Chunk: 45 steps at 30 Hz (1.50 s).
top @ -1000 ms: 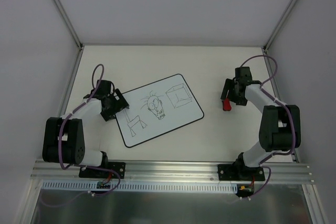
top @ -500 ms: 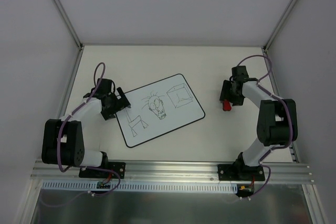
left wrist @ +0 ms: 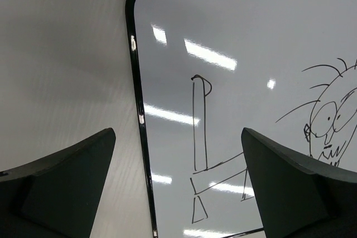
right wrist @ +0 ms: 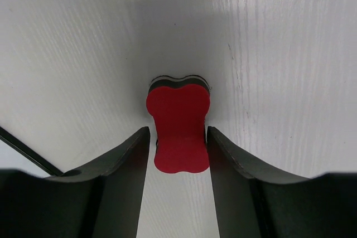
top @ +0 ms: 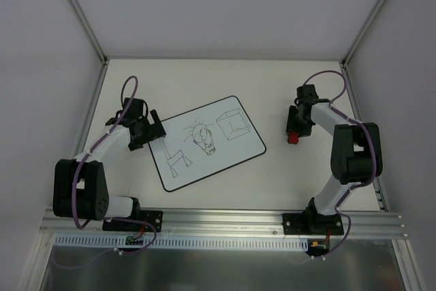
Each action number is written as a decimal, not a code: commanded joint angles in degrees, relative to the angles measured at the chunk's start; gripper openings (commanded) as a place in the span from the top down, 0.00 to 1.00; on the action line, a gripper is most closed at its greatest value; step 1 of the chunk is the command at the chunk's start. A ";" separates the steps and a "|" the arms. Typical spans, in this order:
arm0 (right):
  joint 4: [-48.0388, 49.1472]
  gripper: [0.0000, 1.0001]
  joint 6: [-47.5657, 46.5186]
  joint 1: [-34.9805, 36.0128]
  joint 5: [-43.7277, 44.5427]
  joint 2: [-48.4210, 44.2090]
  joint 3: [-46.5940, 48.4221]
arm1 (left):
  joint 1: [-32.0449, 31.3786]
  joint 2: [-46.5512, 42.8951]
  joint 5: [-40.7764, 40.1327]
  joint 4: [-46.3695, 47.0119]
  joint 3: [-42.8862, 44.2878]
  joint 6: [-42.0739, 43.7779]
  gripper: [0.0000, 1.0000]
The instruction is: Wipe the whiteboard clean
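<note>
The whiteboard [top: 235, 146] lies tilted in the middle of the table, with black sketches of a chair, a face and a cube. In the left wrist view its rounded left corner and the chair sketch show [left wrist: 240, 32]. My left gripper [top: 151, 134] is open and empty, low over the board's left edge [left wrist: 178, 133]. The small red bone-shaped eraser [top: 292, 138] lies on the table right of the board. My right gripper [top: 294, 129] is shut on it, one finger on each side of its waist [right wrist: 178, 129]; the eraser's far end [right wrist: 178, 104] sticks out past the fingertips.
White walls enclose the table on three sides. The aluminium rail [top: 225, 219] with both arm bases runs along the near edge. A corner of the whiteboard's black border shows at the lower left of the right wrist view [right wrist: 28, 151].
My right arm has swung a little left and back, turning around the eraser. My left gripper has shifted slightly back along the board's left edge. The board has not moved.
</note>
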 commanded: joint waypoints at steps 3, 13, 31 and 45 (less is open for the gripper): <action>-0.83 0.81 -1.82 1.20 2.01 0.38 2.75 | 0.91 -1.95 -3.60 -1.73 1.46 4.17 0.01; -1.89 0.96 -4.72 15.96 4.03 -2.35 10.47 | 1.61 -0.46 -5.52 -2.87 0.84 1.54 0.14; -3.21 1.00 -5.95 40.22 4.47 18.13 32.02 | 4.07 8.07 -6.32 -10.17 1.80 -4.80 0.61; -3.21 1.00 -6.30 43.13 4.12 20.95 31.06 | 7.59 21.32 2.64 -6.74 17.71 -1.89 0.89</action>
